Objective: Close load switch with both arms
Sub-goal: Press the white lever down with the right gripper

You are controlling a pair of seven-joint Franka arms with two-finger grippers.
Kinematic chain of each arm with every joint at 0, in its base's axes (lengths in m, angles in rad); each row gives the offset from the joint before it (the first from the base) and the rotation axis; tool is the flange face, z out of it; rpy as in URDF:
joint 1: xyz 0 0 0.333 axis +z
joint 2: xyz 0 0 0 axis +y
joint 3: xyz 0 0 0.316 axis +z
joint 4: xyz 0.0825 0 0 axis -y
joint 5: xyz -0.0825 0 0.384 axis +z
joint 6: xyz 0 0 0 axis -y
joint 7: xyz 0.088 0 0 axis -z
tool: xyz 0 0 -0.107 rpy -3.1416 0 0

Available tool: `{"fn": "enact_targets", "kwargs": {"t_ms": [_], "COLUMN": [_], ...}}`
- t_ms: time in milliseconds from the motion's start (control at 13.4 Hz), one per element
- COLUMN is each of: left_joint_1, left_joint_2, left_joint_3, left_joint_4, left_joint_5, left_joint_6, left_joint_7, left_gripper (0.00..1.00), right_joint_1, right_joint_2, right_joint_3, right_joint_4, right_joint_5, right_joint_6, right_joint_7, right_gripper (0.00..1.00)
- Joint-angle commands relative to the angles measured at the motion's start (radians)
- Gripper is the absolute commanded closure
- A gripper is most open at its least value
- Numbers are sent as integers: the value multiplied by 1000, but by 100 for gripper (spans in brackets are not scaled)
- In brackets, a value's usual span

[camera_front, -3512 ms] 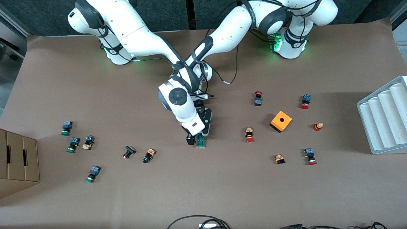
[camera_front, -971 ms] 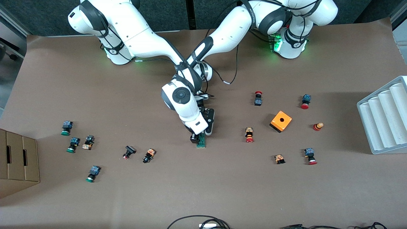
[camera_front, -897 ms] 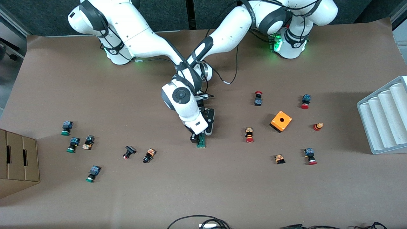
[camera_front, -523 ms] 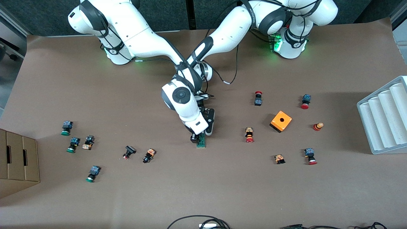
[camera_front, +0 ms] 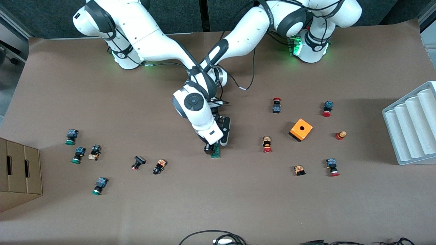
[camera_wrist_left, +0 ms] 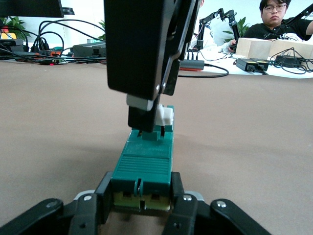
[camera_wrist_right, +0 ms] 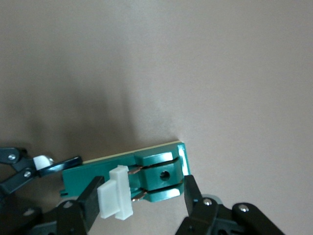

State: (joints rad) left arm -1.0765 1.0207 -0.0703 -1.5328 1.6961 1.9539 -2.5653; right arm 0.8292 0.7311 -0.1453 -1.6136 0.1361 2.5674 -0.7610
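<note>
The load switch point(camera_front: 215, 153), a narrow green block with a white sliding piece point(camera_wrist_right: 115, 198), lies at the middle of the table. My left gripper point(camera_front: 220, 144) is low at the switch's end nearest the robots' bases. In the left wrist view it point(camera_wrist_left: 142, 198) is shut on the green body point(camera_wrist_left: 144, 164). My right gripper point(camera_front: 209, 148) comes down onto the switch from above. In the right wrist view it point(camera_wrist_right: 141, 193) is shut lengthwise on the switch point(camera_wrist_right: 161, 174), with one finger on the white piece and the other at the green end.
Small red- and green-capped push-buttons lie scattered toward both ends of the table. An orange cube point(camera_front: 301, 129) sits toward the left arm's end, with a white ribbed tray point(camera_front: 412, 124) at that edge. A cardboard box point(camera_front: 20, 173) stands at the right arm's end.
Since the earliest frame the right arm's wrist has shifted slightly toward the left arm's end, over the switch. Over the last second nothing has visibly moved.
</note>
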Motion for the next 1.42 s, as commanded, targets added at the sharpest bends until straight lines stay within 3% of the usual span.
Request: {"fn": "enact_targets", "kwargs": {"t_ms": [0, 1345], "left_joint_1": [-2, -2], "left_joint_2": [24, 24], "left_joint_3": [9, 7], "left_joint_4": [19, 19], "left_joint_5": [2, 1], "left_joint_6": [11, 11], "left_joint_7": [-12, -12], "left_gripper": [57, 57], "right_joint_1": [-5, -18], "right_joint_2": [17, 13], "right_joint_3": [-16, -16], "right_joint_4": [26, 44], "right_joint_5": [14, 16], "right_joint_6": [25, 24], "right_joint_7": [-14, -15], "right_gripper": [27, 27]}}
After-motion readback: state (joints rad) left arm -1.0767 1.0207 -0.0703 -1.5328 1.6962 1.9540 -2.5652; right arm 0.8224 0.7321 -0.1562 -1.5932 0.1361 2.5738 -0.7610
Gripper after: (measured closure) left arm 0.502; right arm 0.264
